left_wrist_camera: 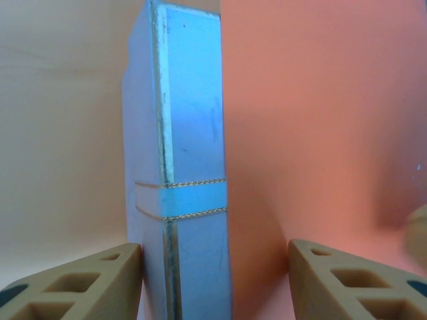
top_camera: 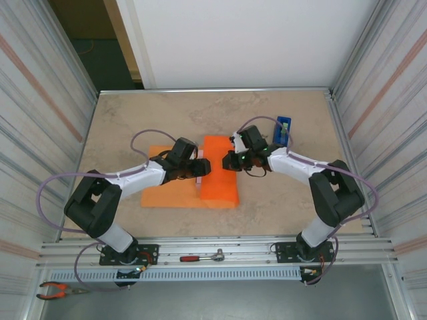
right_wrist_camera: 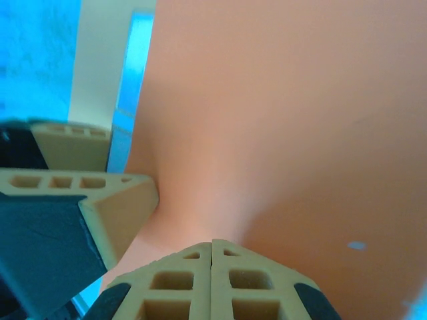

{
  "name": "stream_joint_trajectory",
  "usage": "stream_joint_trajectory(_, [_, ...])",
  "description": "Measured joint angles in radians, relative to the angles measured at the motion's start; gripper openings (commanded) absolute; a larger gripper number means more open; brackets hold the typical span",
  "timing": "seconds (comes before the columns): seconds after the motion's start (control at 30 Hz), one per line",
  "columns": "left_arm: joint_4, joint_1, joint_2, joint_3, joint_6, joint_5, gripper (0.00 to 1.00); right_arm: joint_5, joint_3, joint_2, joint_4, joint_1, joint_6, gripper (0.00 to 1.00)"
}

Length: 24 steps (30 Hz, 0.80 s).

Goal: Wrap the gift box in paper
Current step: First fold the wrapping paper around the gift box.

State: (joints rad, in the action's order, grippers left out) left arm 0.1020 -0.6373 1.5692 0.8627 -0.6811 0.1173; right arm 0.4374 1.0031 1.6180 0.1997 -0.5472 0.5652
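Between the left gripper's (left_wrist_camera: 215,250) spread fingers (left_wrist_camera: 80,287), the gift box (left_wrist_camera: 180,167) stands on edge, its narrow side face turned to the wrist camera and its long axis running straight away from the fingertips. It is a flat, hard-cornered box, pale and smooth. A thin ribbed trim line runs the length of the edge and a plain band crosses it between two fine cords. The box sits closer to the finger on the left of that view, seemingly touching its tip, while the other finger stands clear of it. Just beside the box, on that clear side, the paper (left_wrist_camera: 313,133) rises as a matte orange wall against the box's broad face. Seen from above, one part of the sheet lies flat on the table under the left arm and the rest is folded up over the box into a raised, rounded ridge. On the far side of that ridge from the left gripper, the right gripper (right_wrist_camera: 212,250) has its ribbed tan fingers pressed together on a pinch of the paper, which puckers softly toward their tips. Behind the right gripper, well apart, a blue tape dispenser (top_camera: 283,130) stands on the mottled beige table (top_camera: 153,117).
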Motion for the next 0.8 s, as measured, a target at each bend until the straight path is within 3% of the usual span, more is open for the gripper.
stream_joint_trajectory(0.13, [-0.022, -0.004, -0.004, -0.013, -0.014, -0.01, 0.53, -0.056, 0.0, -0.096, 0.01, 0.068, 0.026, 0.21])
stream_joint_trajectory(0.27, [-0.031, -0.013, -0.004, -0.016, -0.024, -0.023, 0.53, -0.125, 0.0, -0.146, 0.01, 0.101, 0.04, 0.08])
stream_joint_trajectory(0.37, [-0.042, -0.02, -0.004, -0.02, -0.031, -0.035, 0.53, -0.1, -0.007, -0.14, 0.009, 0.138, 0.038, 0.0])
stream_joint_trajectory(0.53, [-0.054, -0.026, -0.004, -0.026, -0.041, -0.045, 0.53, -0.024, 0.016, -0.025, 0.039, 0.193, 0.01, 0.0])
stream_joint_trajectory(0.8, [-0.056, -0.032, -0.005, -0.027, -0.05, -0.059, 0.53, 0.058, 0.186, 0.139, 0.132, 0.148, -0.052, 0.0])
